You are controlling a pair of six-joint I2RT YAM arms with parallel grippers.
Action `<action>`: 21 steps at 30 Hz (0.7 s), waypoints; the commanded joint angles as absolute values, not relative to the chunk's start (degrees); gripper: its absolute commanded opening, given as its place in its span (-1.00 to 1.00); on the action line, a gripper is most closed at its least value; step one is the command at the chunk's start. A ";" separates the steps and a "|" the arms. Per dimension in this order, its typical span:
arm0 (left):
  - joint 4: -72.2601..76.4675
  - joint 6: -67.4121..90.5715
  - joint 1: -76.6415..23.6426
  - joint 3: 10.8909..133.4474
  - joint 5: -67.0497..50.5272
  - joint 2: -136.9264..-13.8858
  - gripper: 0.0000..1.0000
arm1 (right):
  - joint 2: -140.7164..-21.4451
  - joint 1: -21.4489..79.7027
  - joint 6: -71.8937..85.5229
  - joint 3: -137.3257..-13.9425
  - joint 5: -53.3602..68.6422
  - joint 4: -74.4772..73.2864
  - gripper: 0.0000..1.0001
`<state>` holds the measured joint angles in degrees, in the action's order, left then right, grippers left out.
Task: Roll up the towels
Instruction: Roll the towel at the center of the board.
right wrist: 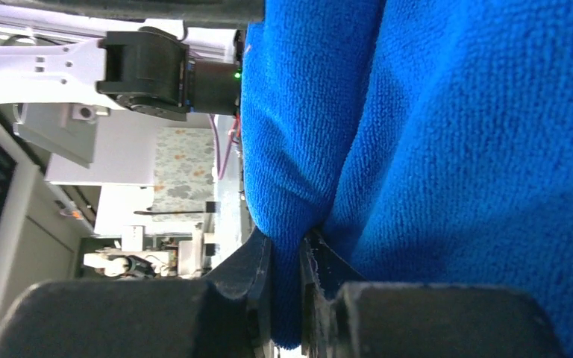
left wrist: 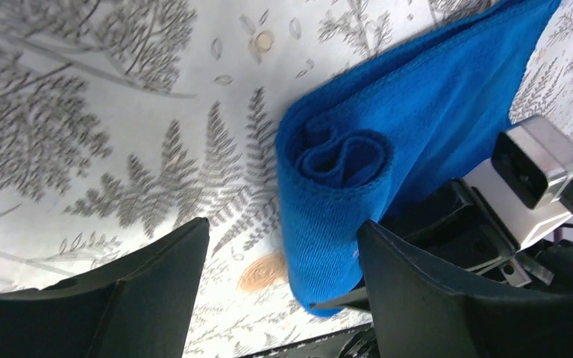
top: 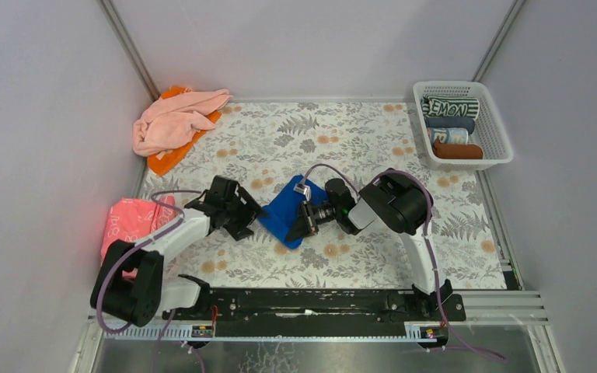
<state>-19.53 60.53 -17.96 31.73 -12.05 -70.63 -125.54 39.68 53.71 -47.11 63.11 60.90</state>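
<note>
Grey walls [top: 319, 47] around your floral tabletop [top: 389, 256], basket [top: 500, 132] far right.
Right jaws pinch the blue towel [top: 284, 214]; left jaws gape near it.

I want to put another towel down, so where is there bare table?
Bare: the far middle between the pink towel and the basket; the right side nearer than the basket; the near strip before the arm bases. Crowded: the centre, around the blue towel, left hand and right hand.

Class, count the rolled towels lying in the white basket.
4, in a row from back to front of the basket: a striped towel, a dark grey towel, a letter-printed towel, a brown towel. Others may lie hidden beneath.
</note>
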 commanded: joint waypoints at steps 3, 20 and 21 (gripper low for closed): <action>-11.77 58.63 -18.24 36.66 -11.50 -78.05 0.41 | -128.49 39.31 64.62 -46.89 66.80 72.94 -0.89; -15.71 57.71 -18.28 33.53 -7.32 -82.88 -0.27 | -106.16 39.37 25.59 -51.32 44.92 14.82 0.16; -15.77 57.71 -18.28 33.61 -7.14 -83.14 -0.28 | -104.45 39.45 23.54 -51.66 43.07 11.82 0.19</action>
<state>-14.55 59.44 -18.02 34.81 -11.11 -81.43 -111.77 39.16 36.75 -49.08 52.71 29.45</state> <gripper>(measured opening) 0.369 0.572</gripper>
